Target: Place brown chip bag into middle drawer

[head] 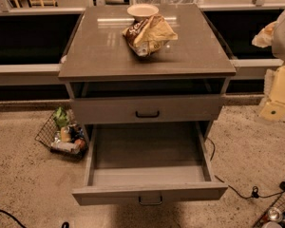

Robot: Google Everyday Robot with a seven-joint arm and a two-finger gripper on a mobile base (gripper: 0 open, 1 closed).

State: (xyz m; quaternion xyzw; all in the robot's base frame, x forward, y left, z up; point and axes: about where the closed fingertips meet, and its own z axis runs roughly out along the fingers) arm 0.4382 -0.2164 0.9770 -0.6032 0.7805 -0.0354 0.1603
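Note:
The brown chip bag (pixel 148 34) lies crumpled on the cabinet top (pixel 99 51), towards the back centre, touching the front of a small cream bowl (pixel 142 10). The middle drawer (pixel 149 193) is pulled out towards me below the cabinet top, and its grey inside shows nothing in it. My gripper (pixel 278 98) hangs at the right edge of the view, beside the cabinet and well to the right of the bag, higher than the cabinet top. It holds nothing that I can see.
Above the open drawer is a shut grey drawer front with a black curved handle (pixel 147 114). A wire basket of groceries (pixel 61 134) stands on the floor left of the cabinet. Another wire basket (pixel 278 213) and cables (pixel 237 191) lie at bottom right.

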